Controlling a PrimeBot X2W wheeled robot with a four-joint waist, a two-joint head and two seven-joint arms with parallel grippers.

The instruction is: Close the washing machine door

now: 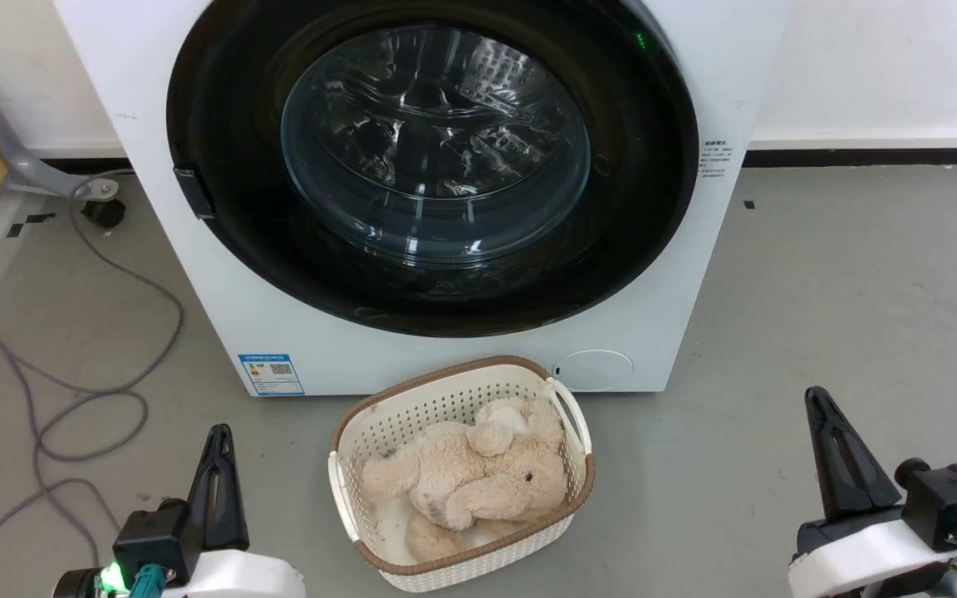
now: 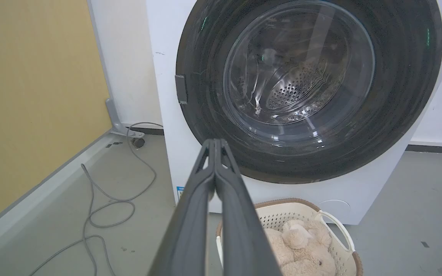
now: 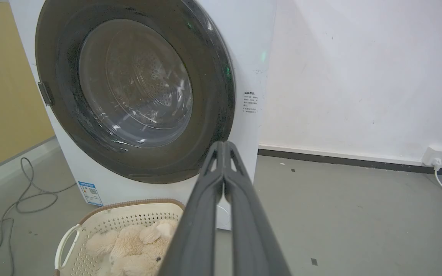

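Dark fingers of the left hand (image 2: 215, 142) are pressed together along their full length, holding and touching nothing. Fingers of the right hand (image 3: 225, 144) are likewise together and empty. Both hands sit low at either side of the head view, fingers pointing toward the washing machine (image 1: 196, 282) and well short of it. Position of the washing machine door (image 1: 433, 158): flush against the machine front. A cream basket (image 1: 337, 465) with a plush toy (image 1: 478, 482) stands on the floor (image 1: 819, 274) just before the machine.
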